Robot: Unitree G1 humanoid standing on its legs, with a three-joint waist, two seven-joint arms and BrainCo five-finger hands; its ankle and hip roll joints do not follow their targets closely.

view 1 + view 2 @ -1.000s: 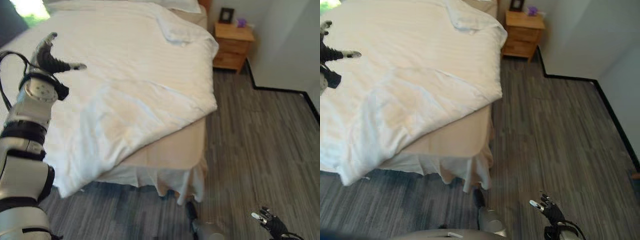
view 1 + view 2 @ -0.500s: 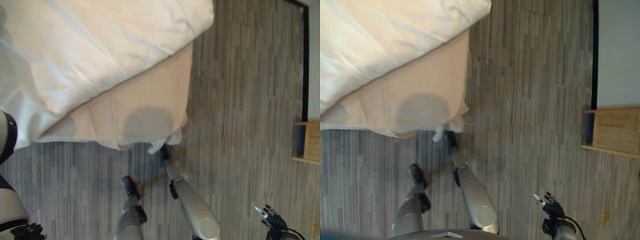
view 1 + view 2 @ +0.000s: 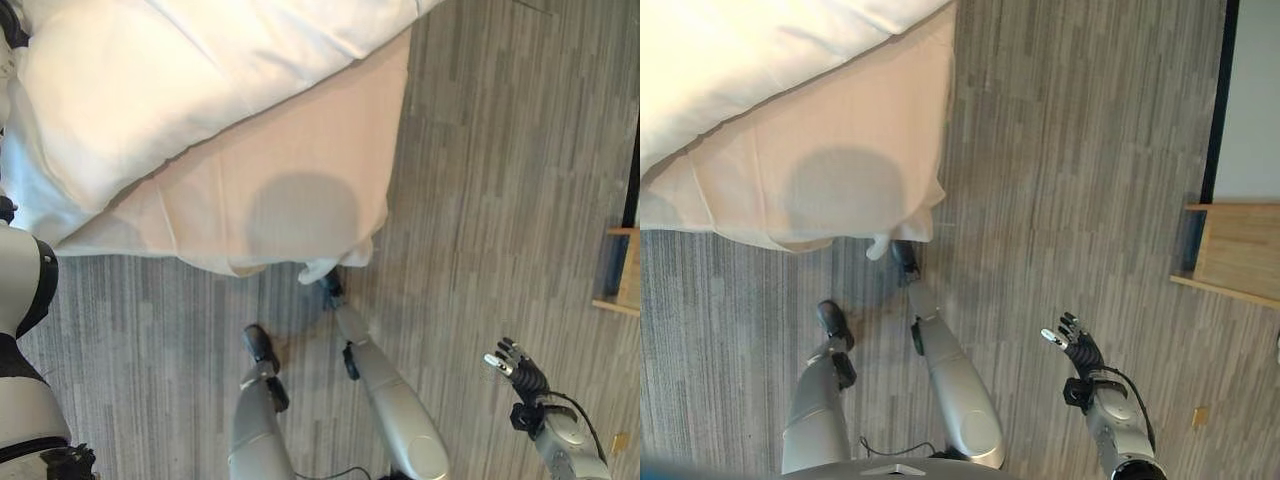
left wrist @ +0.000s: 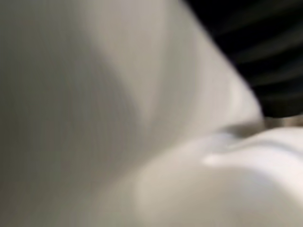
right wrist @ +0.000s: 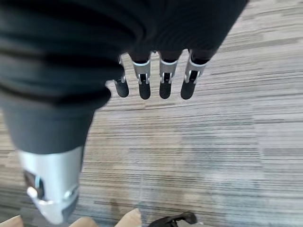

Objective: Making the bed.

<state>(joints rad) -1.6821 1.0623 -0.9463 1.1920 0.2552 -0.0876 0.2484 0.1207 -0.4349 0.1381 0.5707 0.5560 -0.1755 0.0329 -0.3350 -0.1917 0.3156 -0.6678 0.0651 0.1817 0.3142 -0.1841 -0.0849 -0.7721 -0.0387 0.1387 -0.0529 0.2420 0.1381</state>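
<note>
Raised, right hand (image 3: 1080, 348) fingers (image 5: 144, 85) well off duvet (image 3: 200, 70).

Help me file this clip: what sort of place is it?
Most likely a bedroom: a bed with a white duvet over a beige sheet, grey wood-look floor, and a wooden cabinet by the wall.

The duvet (image 3: 190, 70) is white cloth, soft and matt, with broad smooth folds. Below it the sheet (image 3: 290, 190) is beige cloth, flat and matt, ending in a loose crumpled hem. The floor (image 3: 1090, 150) looks like grey wood-grain planks with a streaked, low-sheen finish. A cabinet (image 3: 1240, 250) at the wall is light wood, smooth and matt. The right hand (image 3: 1078, 345) has silver metal-looking fingers with dark matt tips, and its ribbed cover (image 5: 71, 42) is dark and matt.
</note>
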